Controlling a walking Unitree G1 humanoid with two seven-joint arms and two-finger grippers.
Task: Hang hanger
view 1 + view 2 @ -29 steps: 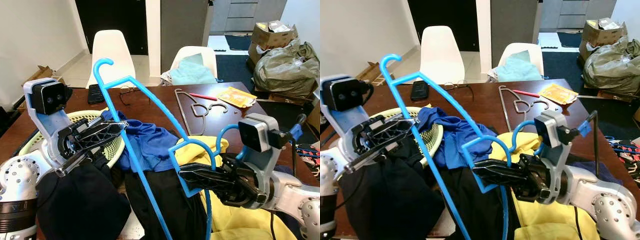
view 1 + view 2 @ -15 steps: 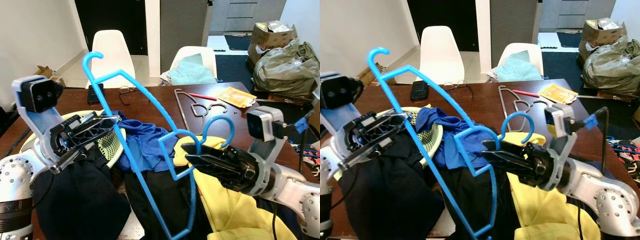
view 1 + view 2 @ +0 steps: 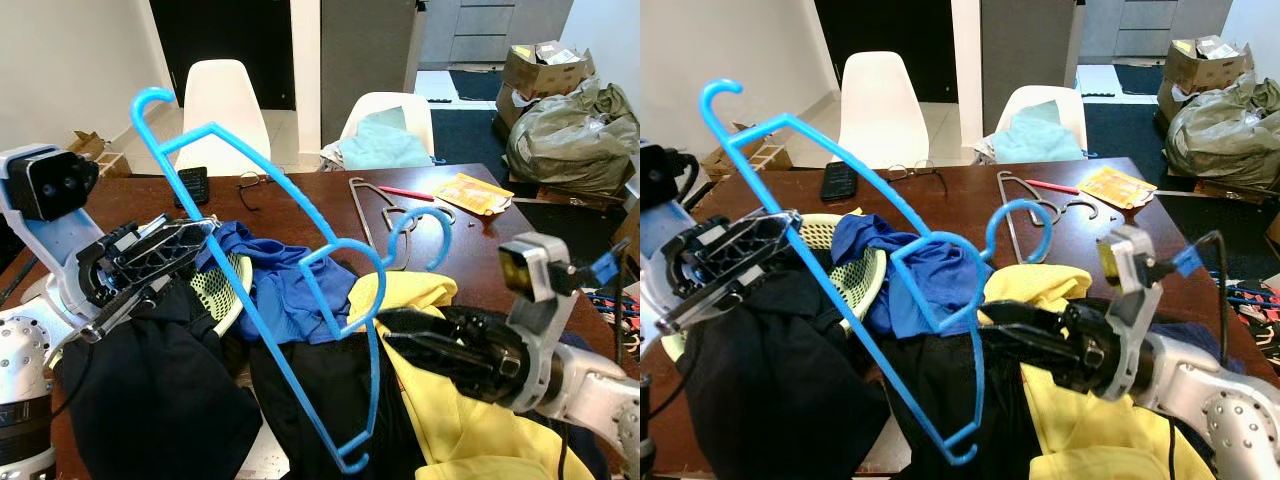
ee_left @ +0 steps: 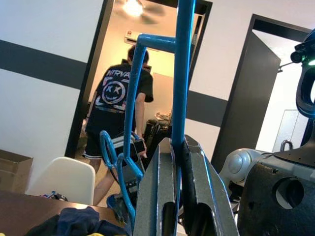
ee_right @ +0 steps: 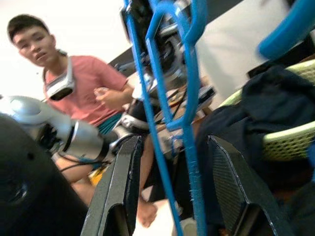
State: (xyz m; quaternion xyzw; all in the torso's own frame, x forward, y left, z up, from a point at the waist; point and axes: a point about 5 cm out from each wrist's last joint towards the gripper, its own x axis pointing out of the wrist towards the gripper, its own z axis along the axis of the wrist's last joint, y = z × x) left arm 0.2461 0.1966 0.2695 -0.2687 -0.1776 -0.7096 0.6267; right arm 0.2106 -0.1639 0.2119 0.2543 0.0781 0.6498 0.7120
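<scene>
My left gripper (image 3: pixel 200 235) is shut on the long bar of a large blue hanger (image 3: pixel 266 340) and holds it tilted above the clothes pile, one end up and to the left. Its hook points right. My right gripper (image 3: pixel 392 328) is open just right of the hanger, over the yellow garment. In the right wrist view the blue rods (image 5: pixel 189 123) stand between the spread fingers (image 5: pixel 123 191) without touching them.
A green laundry basket (image 3: pixel 225 285), blue garment (image 3: pixel 290 285), black clothes (image 3: pixel 160 400) and yellow garment (image 3: pixel 450 420) cover the near half of the brown table (image 3: pixel 300 200). Metal hangers (image 3: pixel 385 215), a phone (image 3: pixel 192 185) and glasses lie farther back. Two white chairs (image 3: pixel 225 100) stand behind. People (image 5: pixel 74 93) are nearby.
The left gripper has swung the large hanger up and to the left. The right gripper has let go of the hanger and drawn back to the right; the left gripper alone now holds it.
</scene>
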